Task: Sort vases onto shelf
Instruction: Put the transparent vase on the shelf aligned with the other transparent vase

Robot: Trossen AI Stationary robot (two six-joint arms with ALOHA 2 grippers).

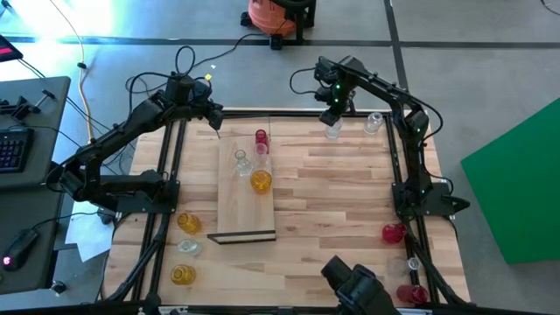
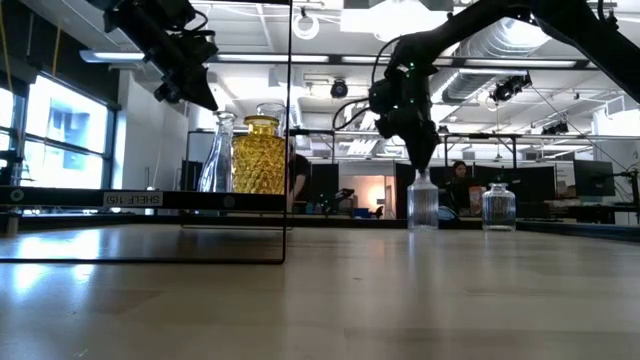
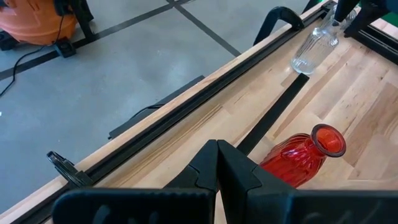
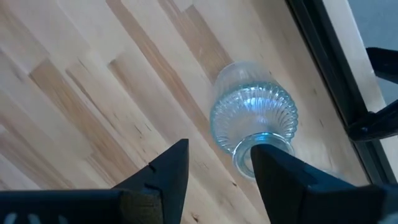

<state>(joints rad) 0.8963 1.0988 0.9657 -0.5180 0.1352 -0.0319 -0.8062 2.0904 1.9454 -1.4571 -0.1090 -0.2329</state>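
Over on the left edge of the table, three vases sit off the shelf: an amber vase [image 1: 188, 222], a clear vase [image 1: 187, 248] just below it, and another amber one [image 1: 182, 275] nearest the front. The left gripper [image 1: 214, 122] hangs above the far-left corner of the shelf [image 1: 238, 206], its fingers [image 3: 217, 168] pressed together with nothing between them. The shelf itself is a light-wood board lying lengthwise in the middle-left of the table, its dark strip at the near end. On its far half stand a red vase [image 1: 261, 137] close to the back edge, two clear vases [image 1: 241, 162] beside and just in front of it, and a yellow vase [image 1: 261, 180] in front of those; from table height the yellow one [image 2: 260, 155] looks ribbed and stands next to a tall clear one [image 2: 218, 152]. Farther right, at the back of the table, the right gripper [image 1: 333, 120] reaches down over a small clear vase [image 1: 333, 131], and its wrist view shows the fingers [image 4: 165, 171] partly open, straddling the neck of that vase [image 4: 254, 118], though I cannot tell if they touch it. Another clear vase [image 1: 374, 122] stands just beside it to the right. By the right edge near the front sit a red vase [image 1: 393, 233], a clear one [image 1: 414, 263] and another red one [image 1: 411, 294].
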